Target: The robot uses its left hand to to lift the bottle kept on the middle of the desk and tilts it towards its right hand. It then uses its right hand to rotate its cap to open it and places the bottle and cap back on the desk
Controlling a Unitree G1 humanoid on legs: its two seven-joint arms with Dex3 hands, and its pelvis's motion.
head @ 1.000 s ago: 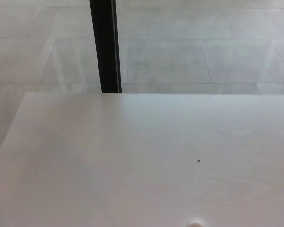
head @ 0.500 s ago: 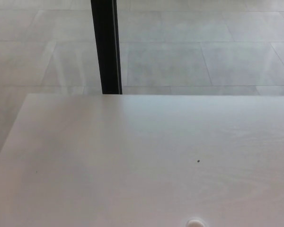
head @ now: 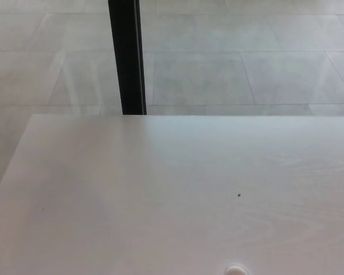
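Only a small white round top [head: 236,269], probably the bottle's cap, shows at the near edge of the pale desk [head: 160,189]; the body is hidden. Neither hand is in view, so I cannot tell their state. I judge the bottle light and smooth, best held around its middle.

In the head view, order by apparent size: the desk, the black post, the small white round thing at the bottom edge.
1. desk
2. black post
3. white round thing, partly cut off by the picture's edge

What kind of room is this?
Probably an office or lab, though that is a guess: a plain white desk, a floor of big grey tiles, and a black post standing behind the desk.
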